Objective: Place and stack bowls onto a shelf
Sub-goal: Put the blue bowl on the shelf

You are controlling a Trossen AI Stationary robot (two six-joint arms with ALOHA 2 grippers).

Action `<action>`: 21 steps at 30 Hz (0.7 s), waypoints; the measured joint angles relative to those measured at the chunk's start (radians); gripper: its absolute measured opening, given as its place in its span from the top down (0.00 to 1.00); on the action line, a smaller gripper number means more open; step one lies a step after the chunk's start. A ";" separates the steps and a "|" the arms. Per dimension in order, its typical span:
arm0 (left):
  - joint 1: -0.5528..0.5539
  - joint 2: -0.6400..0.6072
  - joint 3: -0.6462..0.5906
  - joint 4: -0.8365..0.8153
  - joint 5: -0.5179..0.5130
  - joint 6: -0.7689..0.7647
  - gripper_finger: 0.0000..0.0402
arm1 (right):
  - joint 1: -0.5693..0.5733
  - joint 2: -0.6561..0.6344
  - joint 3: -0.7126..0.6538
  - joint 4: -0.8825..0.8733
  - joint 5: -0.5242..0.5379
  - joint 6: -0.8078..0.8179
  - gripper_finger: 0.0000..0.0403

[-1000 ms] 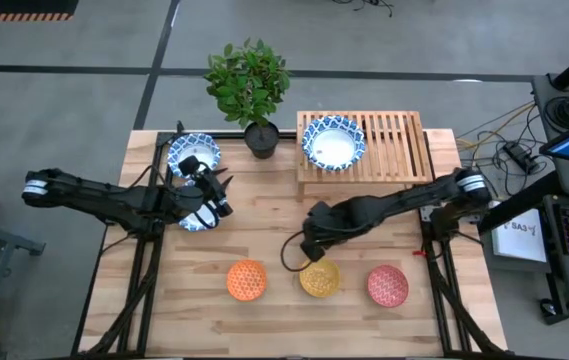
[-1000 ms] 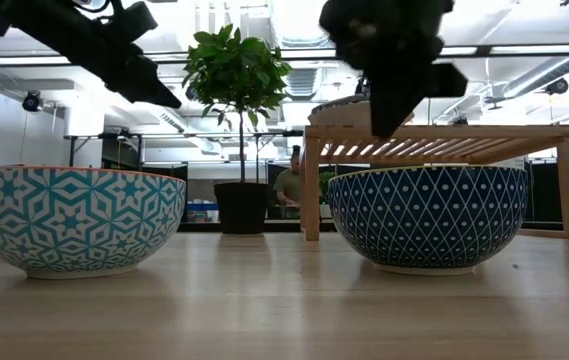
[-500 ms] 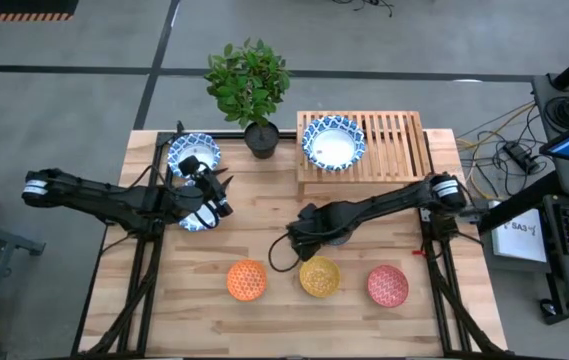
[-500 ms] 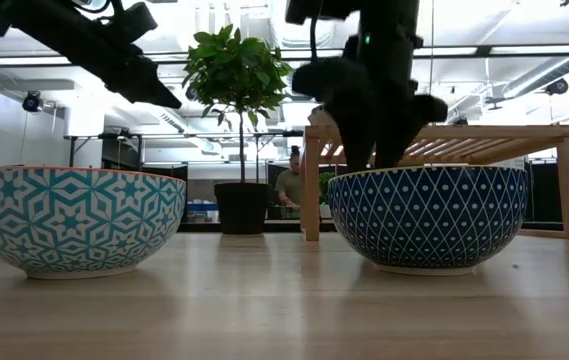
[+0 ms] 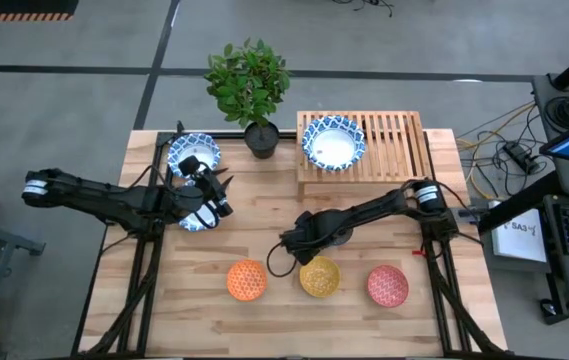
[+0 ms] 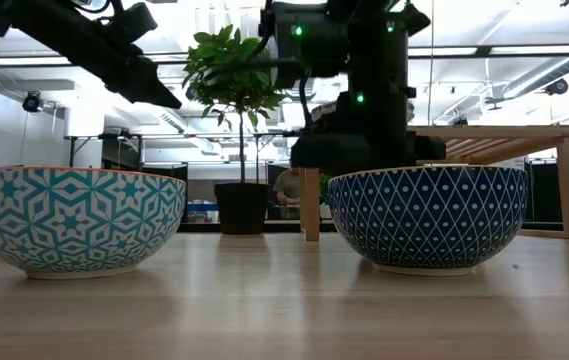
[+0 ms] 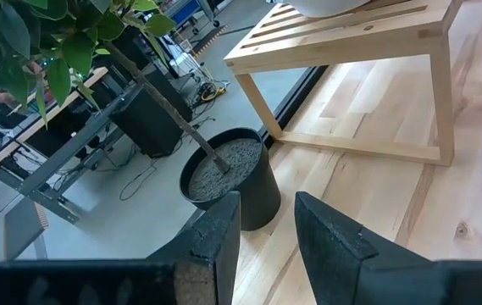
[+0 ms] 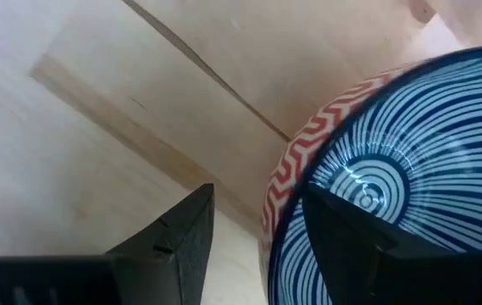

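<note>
Since a second ago my right arm has dropped almost straight down, low over the table (image 5: 264,320); my left arm has not shifted.

Farthest from the shelf on its left side, my left gripper (image 5: 219,192) hangs over a blue-and-white bowl (image 5: 192,218). Its fingers (image 7: 224,229) stand a narrow gap apart with nothing between them. A second patterned bowl (image 5: 194,152) sits just behind that one, level with the shelf's middle. The black plant pot (image 5: 261,138) stands just beside the shelf's left end.

Forward of the shelf and left of it, the orange bowl (image 5: 247,280) rests near the table's front. My right gripper (image 5: 294,240) is down just behind and between that bowl and the yellow bowl (image 5: 319,277), in front of the shelf's left corner. Its jaws are partly open and closing. Through the wrist camera, the rim of a bowl with dark blue stripes inside and red zigzags outside (image 8: 410,169) lies in the gap between my fingers (image 8: 181,229). I cannot tell whether either finger touches it.

On the shelf's left part sits one wide blue-and-white bowl with a white inside (image 5: 333,143). The pink-red bowl (image 5: 387,286) lies well in front of the shelf's right half.
</note>
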 joint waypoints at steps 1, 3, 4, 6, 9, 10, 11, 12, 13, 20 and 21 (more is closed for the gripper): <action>0.000 0.000 0.000 0.000 0.000 0.000 0.76 | 0.000 0.006 0.000 0.001 0.000 0.000 0.59; 0.000 0.000 0.000 0.000 0.000 0.000 0.76 | -0.001 0.012 -0.001 0.003 0.001 0.001 0.60; 0.000 0.000 0.000 0.000 0.000 0.000 0.76 | -0.001 0.013 -0.001 0.003 0.002 0.001 0.61; 0.000 0.000 0.000 0.000 0.000 0.000 0.76 | -0.003 0.013 -0.001 0.004 0.004 0.001 0.64; 0.000 0.000 0.000 0.000 0.000 0.000 0.76 | -0.007 0.013 -0.001 0.006 0.005 0.012 0.71; 0.000 0.000 0.000 0.000 0.000 0.000 0.76 | -0.008 0.013 -0.001 0.007 0.005 0.012 0.74; 0.000 0.000 0.000 0.000 0.000 0.000 0.76 | -0.009 0.012 -0.001 0.007 0.005 0.012 0.77; 0.000 0.000 0.000 0.000 0.000 0.000 0.76 | -0.009 0.012 -0.001 0.008 0.004 0.012 0.80; 0.000 0.000 0.000 0.000 0.000 0.000 0.76 | -0.009 0.011 -0.001 0.009 0.004 0.012 0.83; 0.000 0.000 0.000 0.000 0.000 -0.004 0.76 | -0.009 -0.011 0.000 -0.012 0.012 -0.002 0.95; 0.000 0.000 0.000 0.000 0.000 -0.004 0.76 | -0.009 -0.019 0.000 -0.013 0.011 -0.002 0.95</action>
